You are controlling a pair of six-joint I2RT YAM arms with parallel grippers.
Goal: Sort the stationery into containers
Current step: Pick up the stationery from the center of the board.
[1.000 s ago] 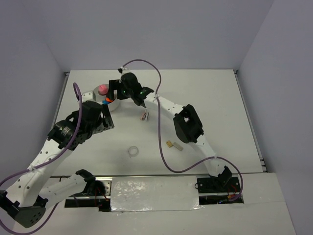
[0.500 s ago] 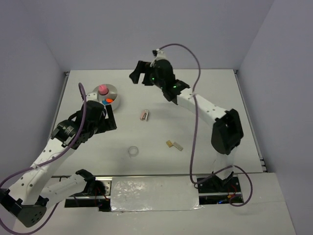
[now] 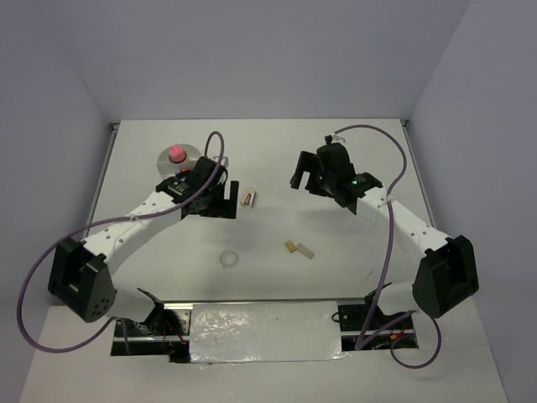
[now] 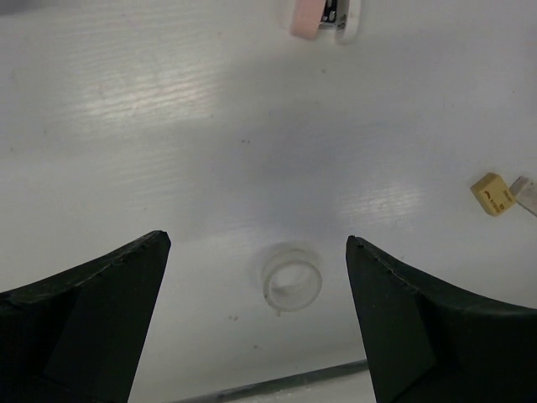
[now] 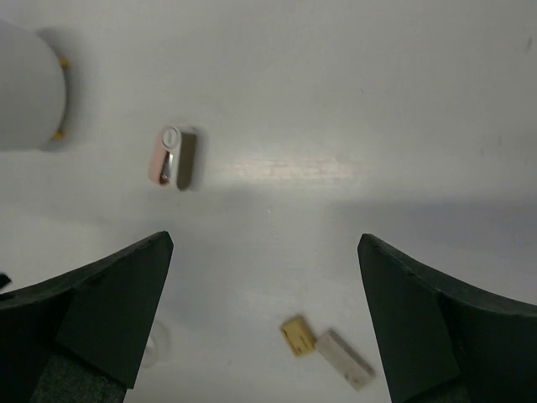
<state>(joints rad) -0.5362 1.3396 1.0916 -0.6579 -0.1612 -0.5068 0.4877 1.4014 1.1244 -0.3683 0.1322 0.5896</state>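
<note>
While the left gripper and right gripper hang spread wide and empty at mid-frame, the clear tape ring lies lower centre, untouched.

The left arm and right arm have white links and black joints. A purple cable loops along each. The left gripper and right gripper are black, with broad wedge-shaped fingers.

Even bright light, soft shadows, mild glare.
</note>
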